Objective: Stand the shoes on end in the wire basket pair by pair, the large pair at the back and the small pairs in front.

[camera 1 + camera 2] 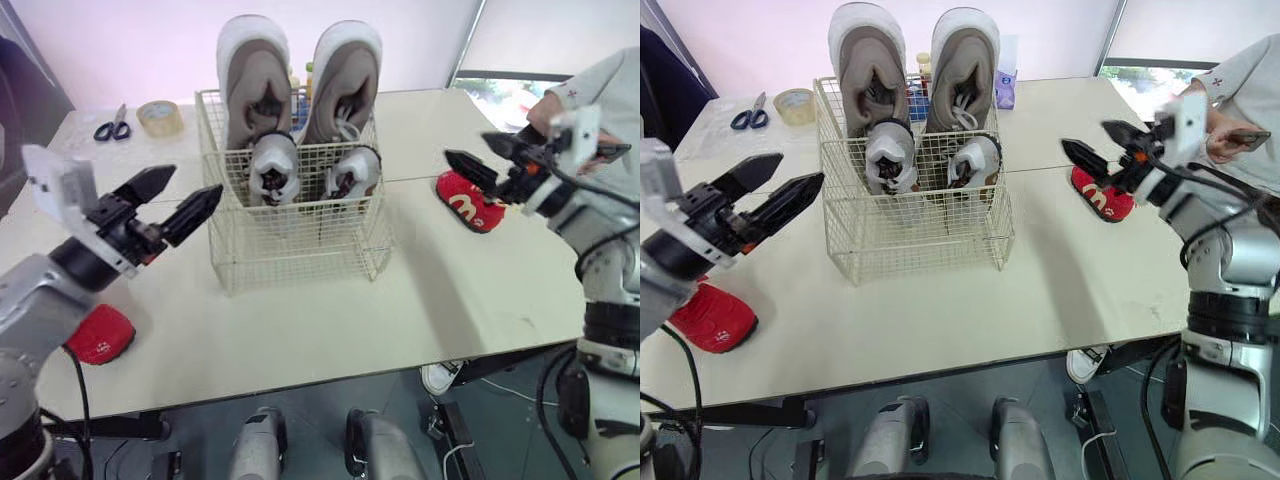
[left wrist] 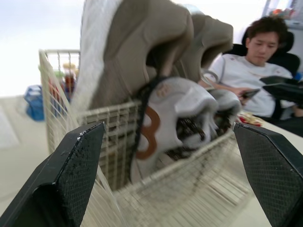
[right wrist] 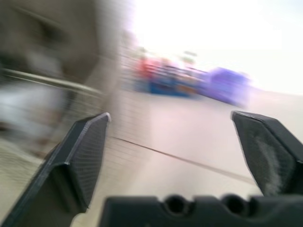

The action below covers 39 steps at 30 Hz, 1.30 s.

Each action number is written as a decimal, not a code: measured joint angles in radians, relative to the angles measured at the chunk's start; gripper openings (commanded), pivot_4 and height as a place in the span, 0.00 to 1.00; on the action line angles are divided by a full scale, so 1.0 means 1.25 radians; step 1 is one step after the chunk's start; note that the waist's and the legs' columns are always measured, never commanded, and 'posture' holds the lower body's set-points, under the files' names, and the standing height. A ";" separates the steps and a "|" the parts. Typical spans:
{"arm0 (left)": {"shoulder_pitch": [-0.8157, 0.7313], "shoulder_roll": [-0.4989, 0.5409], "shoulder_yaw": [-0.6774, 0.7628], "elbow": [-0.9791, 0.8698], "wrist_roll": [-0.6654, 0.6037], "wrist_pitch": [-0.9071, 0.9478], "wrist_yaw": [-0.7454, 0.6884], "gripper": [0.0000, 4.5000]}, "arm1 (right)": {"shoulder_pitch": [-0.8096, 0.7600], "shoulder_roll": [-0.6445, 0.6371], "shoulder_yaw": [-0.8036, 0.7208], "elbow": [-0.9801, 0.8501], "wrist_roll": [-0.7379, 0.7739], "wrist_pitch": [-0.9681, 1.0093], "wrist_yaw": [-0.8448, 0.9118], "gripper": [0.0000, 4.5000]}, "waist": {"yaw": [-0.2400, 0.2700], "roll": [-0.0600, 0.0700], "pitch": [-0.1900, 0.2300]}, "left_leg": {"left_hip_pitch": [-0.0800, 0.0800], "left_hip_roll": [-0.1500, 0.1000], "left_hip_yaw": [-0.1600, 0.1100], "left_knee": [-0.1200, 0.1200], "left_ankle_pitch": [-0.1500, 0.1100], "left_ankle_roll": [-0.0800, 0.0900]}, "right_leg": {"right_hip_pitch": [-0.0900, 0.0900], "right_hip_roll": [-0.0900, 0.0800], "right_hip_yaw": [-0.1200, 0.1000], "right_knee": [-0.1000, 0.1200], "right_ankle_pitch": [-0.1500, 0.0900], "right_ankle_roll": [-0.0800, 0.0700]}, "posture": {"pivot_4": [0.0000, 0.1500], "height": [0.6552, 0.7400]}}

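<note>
The cream wire basket (image 1: 300, 240) stands mid-table. Two large beige shoes (image 1: 255, 80) stand on end at its back. Two small grey shoes (image 1: 272, 168) stand on end in front of them. One red small shoe (image 1: 468, 201) lies on the table to the basket's right, just below my right gripper (image 1: 482, 158), which is open and empty. Another red small shoe (image 1: 100, 335) lies near the front left edge, under my left arm. My left gripper (image 1: 182, 196) hovers open and empty to the left of the basket.
Scissors (image 1: 113, 125) and a tape roll (image 1: 160, 117) lie at the back left. Small bottles (image 1: 923, 75) and a purple pack (image 1: 1005, 88) sit behind the basket. A person (image 1: 600, 90) sits at the table's right side. A seam (image 1: 420, 178) runs between two tabletops.
</note>
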 measured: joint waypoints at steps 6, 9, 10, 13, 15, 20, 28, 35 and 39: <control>0.121 -0.023 -0.045 -0.090 -0.119 -0.029 0.036 0.99 | 0.107 0.024 -0.007 0.011 -0.078 -0.115 -0.061 1.00 | 0.000 0.000 0.000 | 0.003 0.000 0.000 0.000 -0.001 -0.002 | 0.003 0.000 0.000 -0.001 0.000 0.000 | 1.00 1.00; 0.164 -0.020 -0.069 -0.128 -0.130 -0.044 0.052 0.99 | 0.139 0.071 -0.009 0.045 -0.081 -0.114 -0.102 1.00 | -0.001 0.000 0.000 | 0.003 0.000 0.000 0.001 -0.001 -0.002 | 0.003 0.000 0.000 -0.001 0.000 0.000 | 1.00 1.00; 0.174 -0.017 -0.082 -0.141 -0.128 -0.049 0.056 0.99 | 0.147 0.075 -0.008 0.063 -0.081 -0.115 -0.103 1.00 | -0.002 0.000 0.000 | 0.003 0.000 0.000 0.001 -0.001 -0.002 | 0.003 0.000 0.000 -0.001 0.000 0.000 | 1.00 1.00; 0.196 -0.008 -0.125 -0.173 -0.110 -0.054 0.062 0.99 | 0.151 0.077 -0.007 0.126 -0.088 -0.129 -0.094 1.00 | -0.003 0.002 0.000 | 0.003 0.000 0.000 0.001 -0.001 -0.002 | 0.003 0.000 0.000 -0.002 0.000 0.000 | 1.00 1.00; 0.201 -0.003 -0.147 -0.185 -0.108 -0.067 0.066 0.99 | 0.149 0.077 -0.006 0.173 -0.095 -0.162 -0.083 1.00 | -0.005 0.002 0.000 | 0.003 0.000 -0.001 0.001 -0.001 -0.002 | 0.003 0.001 0.000 -0.003 0.000 0.000 | 1.00 1.00; 0.198 0.006 -0.191 -0.188 -0.078 -0.088 0.067 0.99 | 0.094 0.088 -0.002 0.337 -0.119 -0.246 -0.083 1.00 | -0.019 0.002 0.000 | 0.003 0.000 -0.001 0.001 -0.001 -0.002 | 0.003 0.001 0.000 -0.003 0.000 0.000 | 1.00 1.00; 0.187 0.015 -0.219 -0.182 -0.053 -0.116 0.065 0.99 | -0.067 0.085 0.010 0.638 -0.150 -0.364 -0.033 1.00 | -0.024 0.003 0.000 | 0.003 0.000 -0.001 0.000 -0.001 -0.002 | 0.003 0.001 0.001 -0.001 0.000 0.000 | 1.00 1.00; 0.193 0.028 -0.219 -0.165 -0.040 -0.122 0.065 0.99 | -0.192 0.082 0.035 0.835 -0.208 -0.448 -0.015 1.00 | -0.024 0.003 0.000 | 0.003 0.000 -0.001 0.001 -0.001 -0.002 | 0.003 0.001 0.001 -0.001 0.000 0.000 | 1.00 1.00; 0.190 0.036 -0.219 -0.162 -0.040 -0.122 0.068 1.00 | -0.235 0.082 0.043 0.904 -0.238 -0.471 -0.041 0.94 | -0.023 0.003 0.000 | 0.003 0.000 -0.001 0.001 -0.001 -0.002 | 0.003 0.001 0.001 -0.001 0.000 0.000 | 1.00 1.00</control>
